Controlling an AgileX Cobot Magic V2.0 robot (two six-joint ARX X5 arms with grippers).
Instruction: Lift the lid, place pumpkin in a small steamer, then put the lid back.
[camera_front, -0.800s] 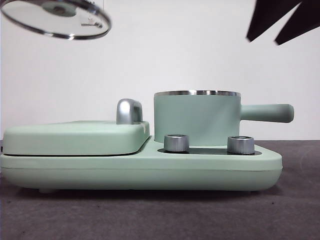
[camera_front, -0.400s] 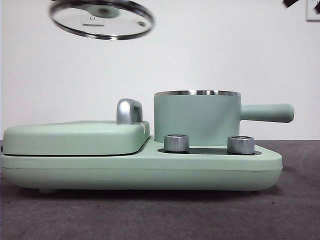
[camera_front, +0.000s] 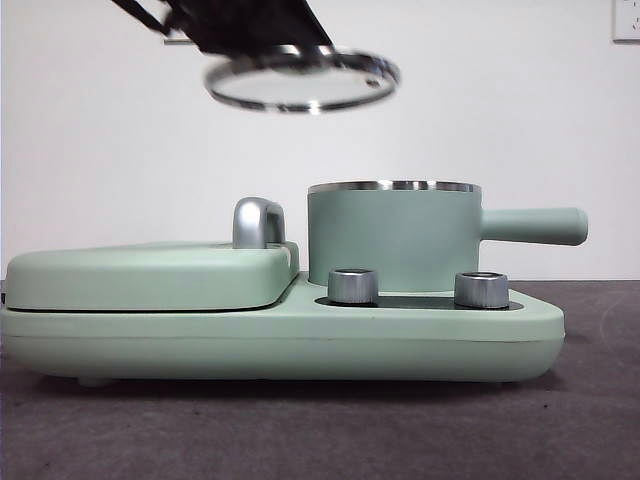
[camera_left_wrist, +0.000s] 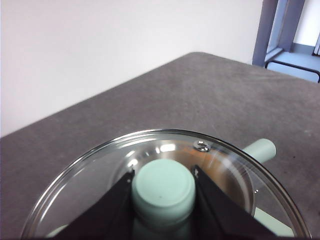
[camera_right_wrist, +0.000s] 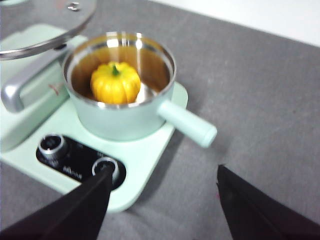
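The left end effector (camera_left_wrist: 162, 192) is clamped on the lid's (camera_front: 302, 80) knob, high up. The steamer (camera_front: 393, 236) sits below and to one side, the pumpkin (camera_right_wrist: 115, 82) inside it. The right end effector (camera_right_wrist: 162, 200) waits (jaws apart). Lowering off-centre could strike the rim and slip the grip.

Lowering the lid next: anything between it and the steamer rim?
Nothing: the front view shows only bare wall between the lid and the small steamer.
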